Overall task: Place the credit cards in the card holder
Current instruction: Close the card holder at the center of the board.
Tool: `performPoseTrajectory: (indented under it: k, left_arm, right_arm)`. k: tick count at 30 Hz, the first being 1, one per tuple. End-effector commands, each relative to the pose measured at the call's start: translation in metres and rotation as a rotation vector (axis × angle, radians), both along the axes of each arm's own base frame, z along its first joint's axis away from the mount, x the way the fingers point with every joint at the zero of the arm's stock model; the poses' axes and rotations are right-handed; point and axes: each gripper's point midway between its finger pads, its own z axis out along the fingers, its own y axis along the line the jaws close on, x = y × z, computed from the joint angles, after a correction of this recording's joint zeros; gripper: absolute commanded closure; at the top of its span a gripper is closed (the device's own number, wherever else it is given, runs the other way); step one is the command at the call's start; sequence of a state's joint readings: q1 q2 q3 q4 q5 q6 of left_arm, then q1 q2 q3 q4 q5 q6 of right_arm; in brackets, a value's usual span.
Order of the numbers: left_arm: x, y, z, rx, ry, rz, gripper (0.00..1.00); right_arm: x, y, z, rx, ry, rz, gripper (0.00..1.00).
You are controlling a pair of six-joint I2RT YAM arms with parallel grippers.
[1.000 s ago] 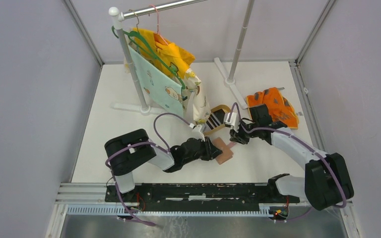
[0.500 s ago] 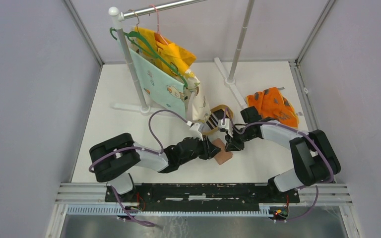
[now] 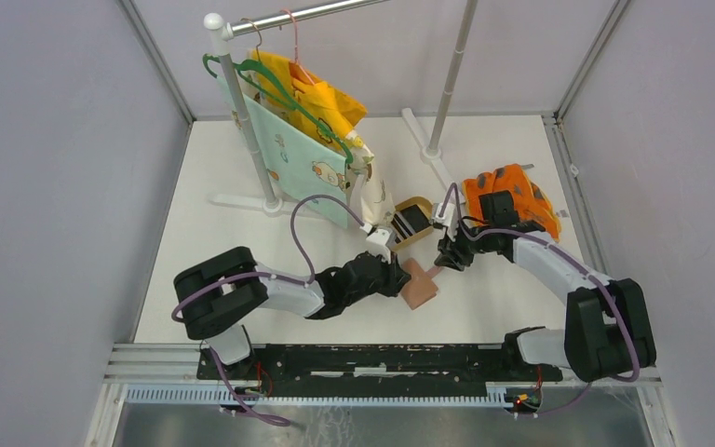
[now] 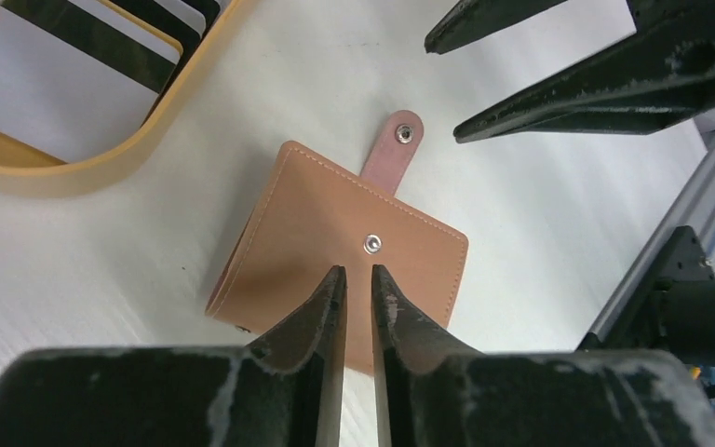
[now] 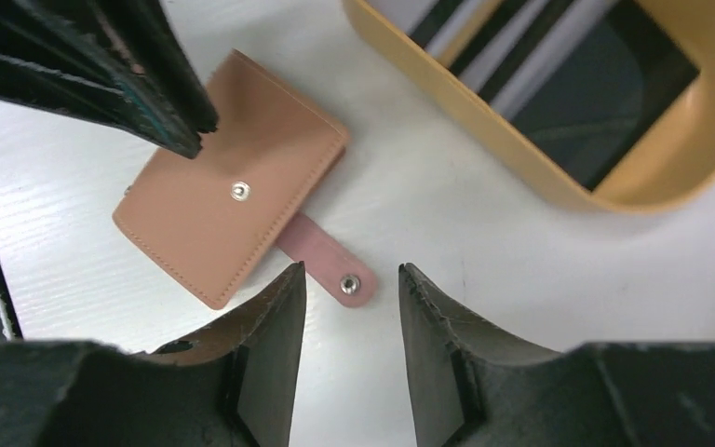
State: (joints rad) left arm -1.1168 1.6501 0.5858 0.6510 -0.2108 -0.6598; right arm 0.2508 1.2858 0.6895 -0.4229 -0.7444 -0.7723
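Leather holder (image 4: 340, 256) lies folded shut on the table (image 3: 242, 242), strap unsnapped. Left gripper (image 4: 354, 279) hovers over it, nearly closed, empty; right gripper (image 5: 349, 279) gapes around the strap (image 5: 326, 265). Cards (image 5: 559, 84) remain in the dish (image 5: 484, 130); none loaded yet.

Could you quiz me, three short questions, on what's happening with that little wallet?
1. True or false: the card holder is folded shut.
2. Where are the credit cards? A) tan dish B) inside the wallet C) on the orange cloth
3. Fill in: the right end effector is open around the wallet's unsnapped ____.

Key: 1 true; 2 A; 3 strap tab.
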Motion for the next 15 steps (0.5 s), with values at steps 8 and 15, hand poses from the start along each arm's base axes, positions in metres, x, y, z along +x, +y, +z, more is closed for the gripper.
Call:
performPoseTrajectory:
  k: [8,15]
  left_arm:
    - [0.015,-0.005,-0.011,0.097,-0.073,0.007,0.79]
    - [0.014,-0.004,-0.016,0.102,-0.066,0.005,0.80]
  right_arm:
    - [0.003,-0.024,-0.025,0.177,0.414,-0.278,0.50]
    - [-0.003,-0.017,-0.032,0.238,0.559,-0.282,0.51]
